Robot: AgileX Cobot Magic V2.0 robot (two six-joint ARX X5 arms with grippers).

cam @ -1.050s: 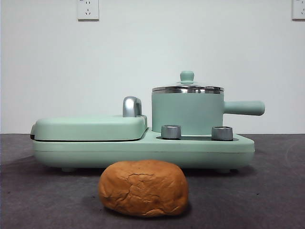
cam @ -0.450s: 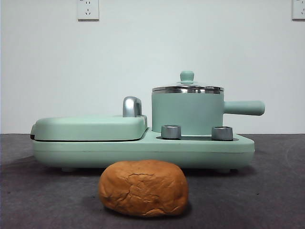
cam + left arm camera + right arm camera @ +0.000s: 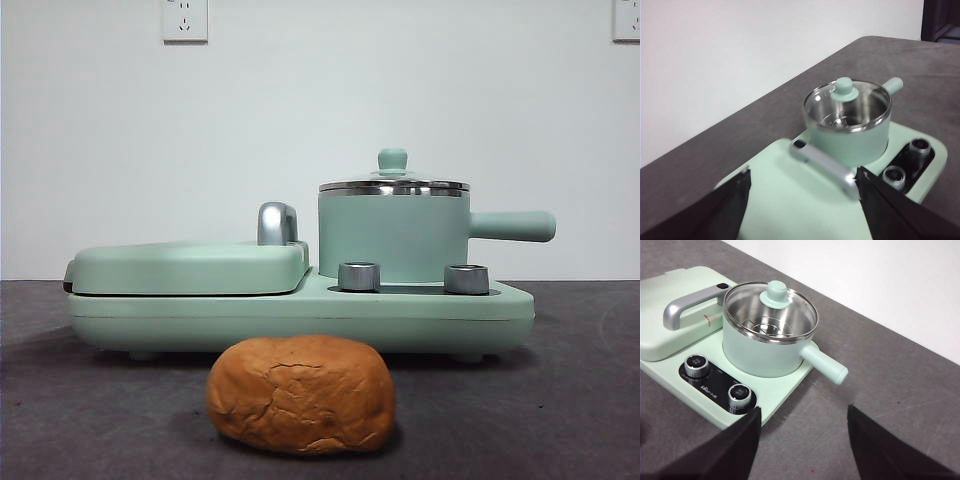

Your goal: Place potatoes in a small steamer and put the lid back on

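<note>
Both grippers, left [image 3: 802,200] and right [image 3: 804,437], hover wide open, empty; lid [image 3: 771,307] sits on steamer [image 3: 765,352], nearer the right; bread roll [image 3: 300,394] near table's front edge.

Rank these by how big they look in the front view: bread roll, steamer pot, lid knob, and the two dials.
1. steamer pot
2. bread roll, though it sits nearest the camera
3. two dials, alike
4. lid knob

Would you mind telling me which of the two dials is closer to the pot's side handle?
The dial on the right in the front view; the other dial sits beside the griddle cover.
</note>
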